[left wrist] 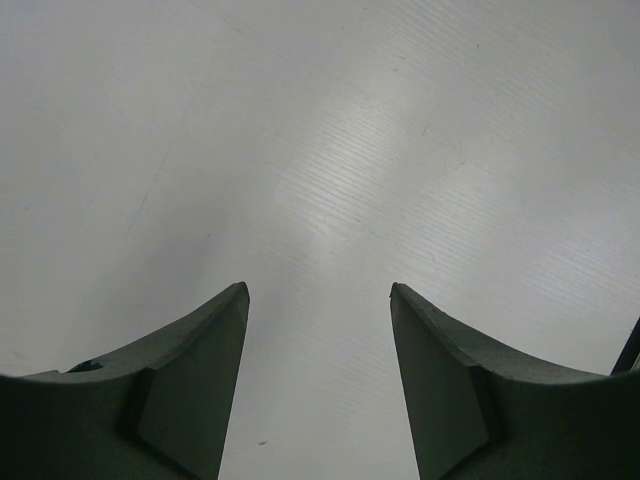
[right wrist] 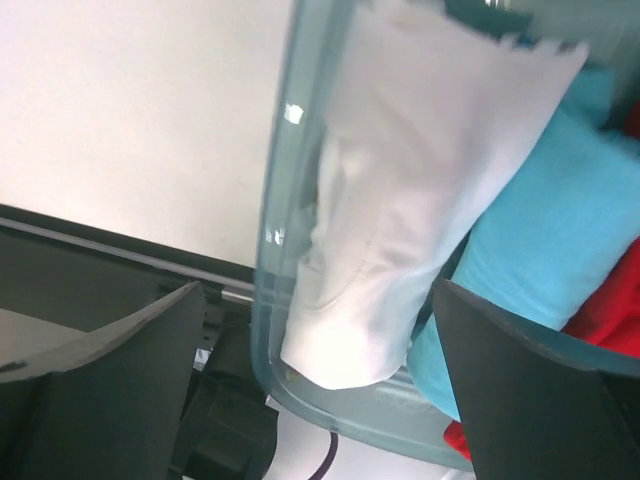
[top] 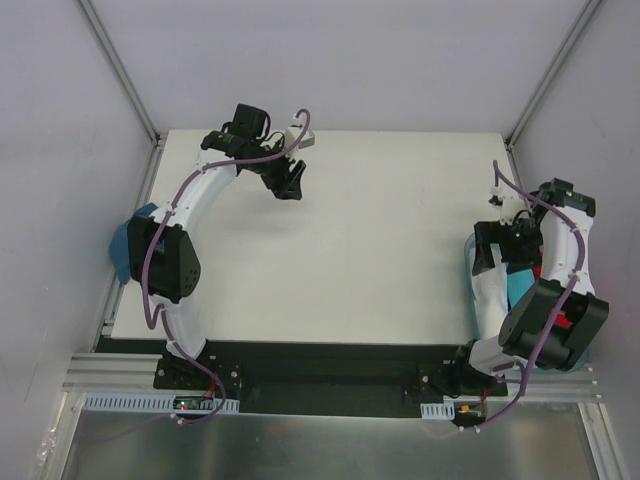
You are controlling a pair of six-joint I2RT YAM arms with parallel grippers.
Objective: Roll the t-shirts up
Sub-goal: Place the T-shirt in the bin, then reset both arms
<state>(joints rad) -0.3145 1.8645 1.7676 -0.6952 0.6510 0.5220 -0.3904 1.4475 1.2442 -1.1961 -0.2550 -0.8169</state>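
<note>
Lifting the right gripper (right wrist: 318,288) straight up seems to me the best way to do this step. Its jaws stand wide apart on both sides of the white t-shirt (right wrist: 400,170) and hold nothing. That shirt lies as a long roll inside the clear bin (right wrist: 272,200) at the right edge of the table (top: 380,250), along the bin's wall. A teal t-shirt (right wrist: 540,230) is just beside it and a red t-shirt (right wrist: 610,310) is further right. A sideways move could catch the cloth on a finger and loosen the roll, or knock the rim. The left gripper (left wrist: 318,290) hangs over bare table near the middle, also open and empty.

The right wrist view shows the roll and the bin wall clearly, and the top view shows most of them beside the arm. Only the top view shows both arms, and a blue cloth (top: 122,250) at the left edge behind the left arm. I cannot tell if it is a shirt.
</note>
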